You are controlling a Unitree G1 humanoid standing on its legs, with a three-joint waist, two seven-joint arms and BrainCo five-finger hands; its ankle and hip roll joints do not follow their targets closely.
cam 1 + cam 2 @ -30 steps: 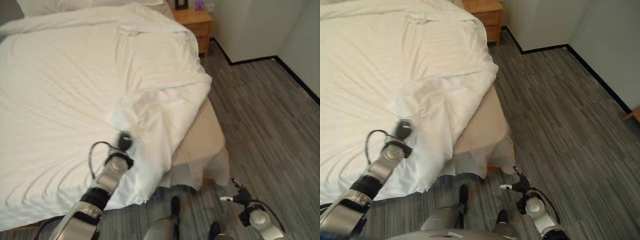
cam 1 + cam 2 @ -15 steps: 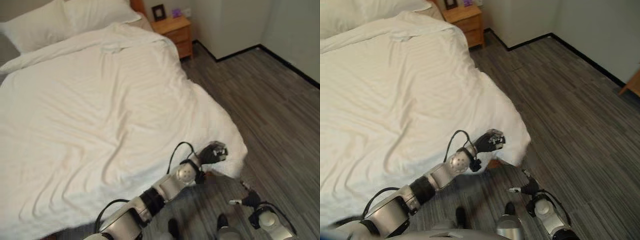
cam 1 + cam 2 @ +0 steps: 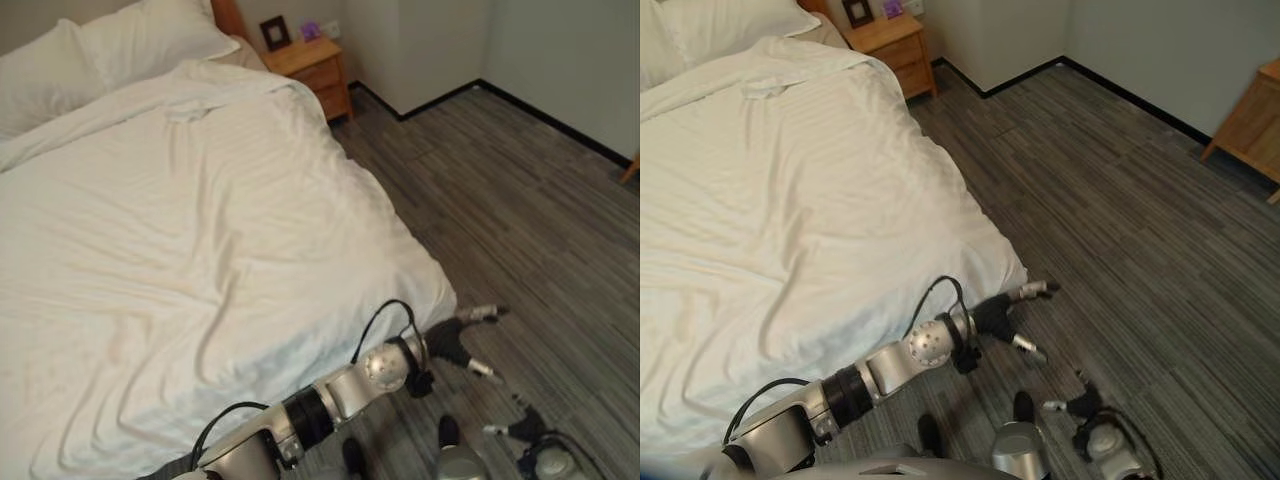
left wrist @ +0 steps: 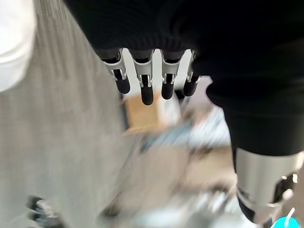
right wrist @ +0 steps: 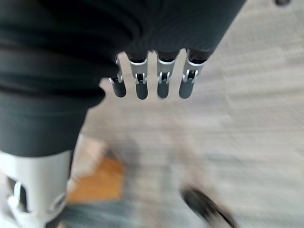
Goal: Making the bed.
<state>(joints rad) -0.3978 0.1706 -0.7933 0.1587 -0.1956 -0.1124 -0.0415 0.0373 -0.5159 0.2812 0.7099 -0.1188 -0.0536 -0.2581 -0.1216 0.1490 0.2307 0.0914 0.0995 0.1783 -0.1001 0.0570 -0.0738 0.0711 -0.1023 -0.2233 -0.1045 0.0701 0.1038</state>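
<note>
White duvet [image 3: 190,230] covers the bed, filling left and centre of frame, wrinkled, its corner draped over the bed's lower right corner. Two pillows [image 3: 110,50] at upper left. Left robot hand [image 3: 455,340] just off that corner, over the floor, fingers spread straight, holding nothing. Right robot hand [image 3: 525,428] low at bottom right, fingers loose and empty. Grey striped carpet floor [image 3: 530,200] on the right; wooden nightstand [image 3: 310,65] at top by the wall.
</note>
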